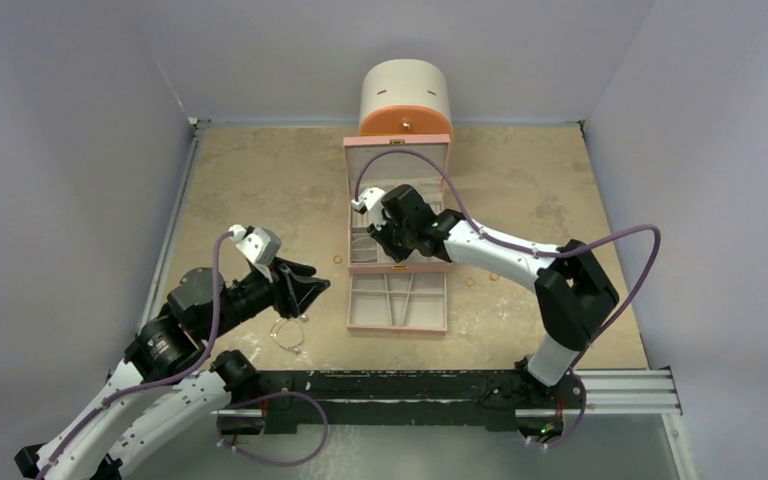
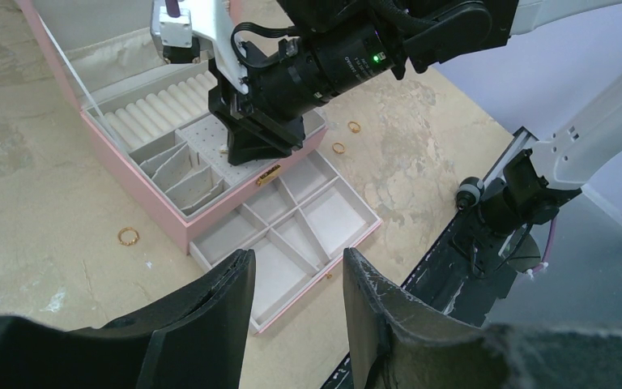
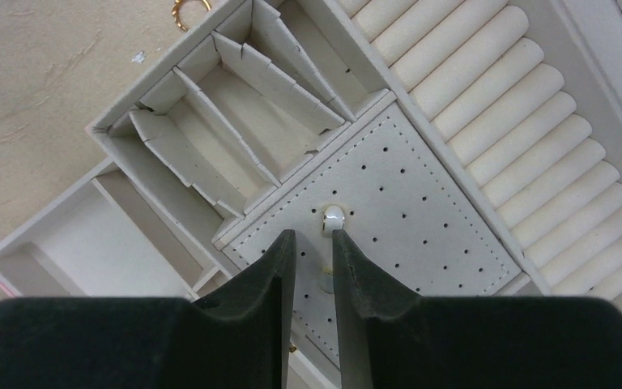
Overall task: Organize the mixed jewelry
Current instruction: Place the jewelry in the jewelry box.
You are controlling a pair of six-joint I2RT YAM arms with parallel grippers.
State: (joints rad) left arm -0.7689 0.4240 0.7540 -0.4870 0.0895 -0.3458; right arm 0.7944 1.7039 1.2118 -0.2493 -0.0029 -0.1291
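Your pale stud (image 3: 334, 216) sits on the perforated pad (image 3: 421, 203) of the pink box (image 2: 129, 182), right at the R gripper (image 3: 312, 237) tips. Jaws are narrowly apart; can't tell if they pinch it. Wire bangle (image 1: 287, 333) lies on the table (image 1: 520, 180) near the L gripper (image 2: 300, 271), which is spread w/ nothing in it. Gold ring (image 2: 128, 236) lies beside the box.
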